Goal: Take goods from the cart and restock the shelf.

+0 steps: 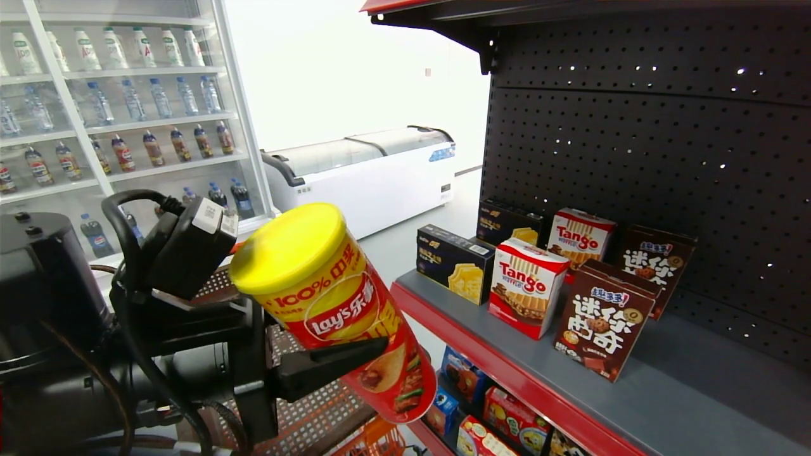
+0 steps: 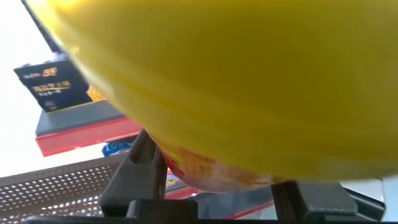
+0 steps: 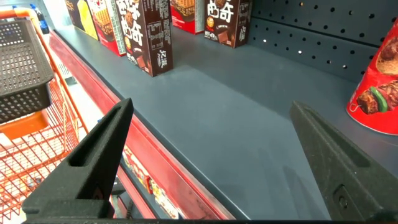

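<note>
Gripping a yellow-lidded chips can (image 1: 329, 297), the left gripper (image 1: 342, 345) held it tilted in the air just left of the grey shelf (image 1: 684, 392) and its snack boxes (image 1: 529, 285) in the head view. The left wrist view showed the can's lid (image 2: 236, 81) close above the fingers (image 2: 134, 183). In the right wrist view, the right gripper (image 3: 211, 143) hung wide open over the shelf, with the orange cart (image 3: 37, 155) beside it

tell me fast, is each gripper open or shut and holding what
Left gripper: shut on the chips can.
Right gripper: open, holding nothing.
</note>
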Motion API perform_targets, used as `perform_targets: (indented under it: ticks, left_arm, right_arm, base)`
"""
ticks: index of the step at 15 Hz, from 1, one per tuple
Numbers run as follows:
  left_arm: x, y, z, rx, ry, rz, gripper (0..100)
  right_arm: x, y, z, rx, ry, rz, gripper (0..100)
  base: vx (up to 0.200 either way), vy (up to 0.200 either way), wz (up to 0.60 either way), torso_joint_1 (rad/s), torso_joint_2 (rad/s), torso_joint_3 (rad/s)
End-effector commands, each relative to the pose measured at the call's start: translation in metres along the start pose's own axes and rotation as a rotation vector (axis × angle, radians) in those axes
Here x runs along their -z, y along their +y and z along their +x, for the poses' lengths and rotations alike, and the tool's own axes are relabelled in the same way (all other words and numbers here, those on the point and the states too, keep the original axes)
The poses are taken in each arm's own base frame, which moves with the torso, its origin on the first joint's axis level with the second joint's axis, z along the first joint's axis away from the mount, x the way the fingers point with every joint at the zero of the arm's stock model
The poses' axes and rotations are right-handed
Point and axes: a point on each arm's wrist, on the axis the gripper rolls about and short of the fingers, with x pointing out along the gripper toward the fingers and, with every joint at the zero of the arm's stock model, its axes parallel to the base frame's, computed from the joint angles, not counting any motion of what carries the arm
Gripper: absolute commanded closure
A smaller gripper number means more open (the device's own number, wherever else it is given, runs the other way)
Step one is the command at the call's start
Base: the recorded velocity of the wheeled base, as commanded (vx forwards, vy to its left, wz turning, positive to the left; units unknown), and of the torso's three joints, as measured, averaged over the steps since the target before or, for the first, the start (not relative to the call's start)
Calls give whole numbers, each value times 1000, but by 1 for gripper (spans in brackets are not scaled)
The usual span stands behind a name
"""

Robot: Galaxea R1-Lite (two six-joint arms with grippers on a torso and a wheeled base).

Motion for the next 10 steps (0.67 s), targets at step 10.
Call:
perform_targets:
  ticks: [10]
  left_arm:
    - [7, -8, 3, 40, 23, -8, 100]
  right_arm:
    - [0, 0, 0, -2, 2, -1, 0]
  base:
    - [0, 0, -120, 0, 0, 0]
